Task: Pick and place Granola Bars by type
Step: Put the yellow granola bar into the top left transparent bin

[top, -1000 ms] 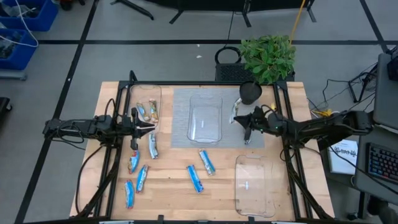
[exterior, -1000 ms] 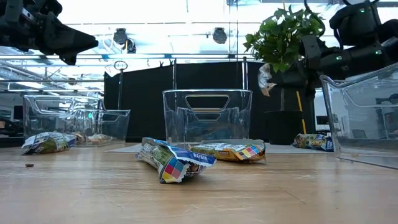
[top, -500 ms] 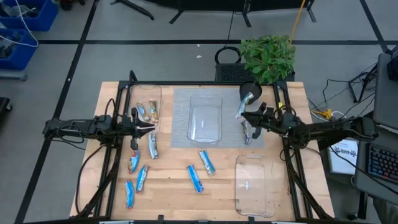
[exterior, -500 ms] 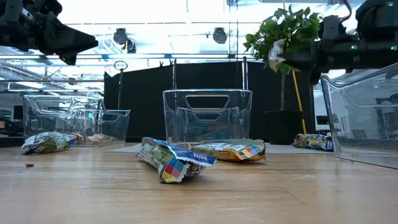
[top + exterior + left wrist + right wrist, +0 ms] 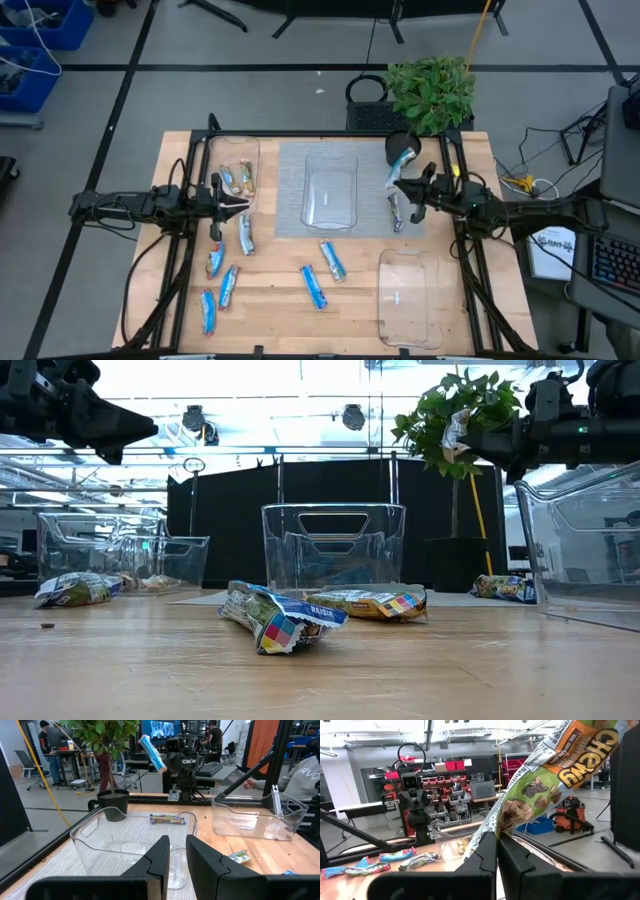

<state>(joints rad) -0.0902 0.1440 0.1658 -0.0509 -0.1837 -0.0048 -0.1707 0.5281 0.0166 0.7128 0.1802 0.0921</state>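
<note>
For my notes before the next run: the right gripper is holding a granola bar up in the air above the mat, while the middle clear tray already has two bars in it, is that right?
Not quite: the middle clear tray is empty, as the high view shows. The rest stands: the right gripper is shut on a granola bar, held up in the air above the mat.

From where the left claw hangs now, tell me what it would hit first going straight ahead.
Probably the right arm. The left claw points across the table above the clear middle tray; beyond it lies a bar. Depth is uncertain.

Robotics lab: parts-bin shelves (image 5: 447,782), desks with monitors (image 5: 161,728).
</note>
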